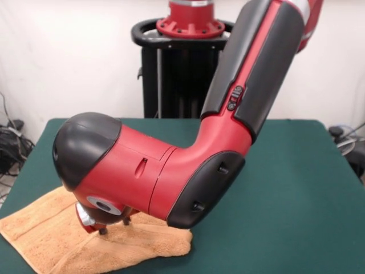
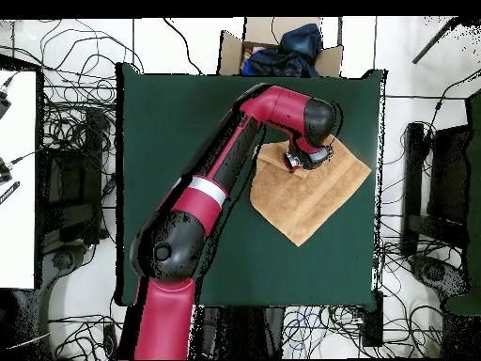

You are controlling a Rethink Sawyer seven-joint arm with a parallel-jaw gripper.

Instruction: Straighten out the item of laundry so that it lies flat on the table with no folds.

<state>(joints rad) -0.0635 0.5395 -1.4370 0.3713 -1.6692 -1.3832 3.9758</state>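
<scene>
The peach-tan terry towel (image 1: 68, 242) lies on the dark green table (image 1: 285, 188) at its near left corner in the front view, running off the picture's bottom edge. A crease runs across it toward the gripper. In the overhead view the towel (image 2: 310, 197) lies turned like a diamond at the table's (image 2: 188, 122) upper right, mostly spread, with its upper left part under the arm. My gripper (image 1: 113, 226) is down at the towel's surface under the bent red and black wrist. It also shows in the overhead view (image 2: 299, 162). The wrist hides most of it.
The arm's forearm (image 1: 251, 74) crosses the table's middle from the pedestal (image 1: 182, 68). A cardboard box (image 2: 282, 47) with dark blue cloth stands just off the table's edge. Cables lie on the floor around the table.
</scene>
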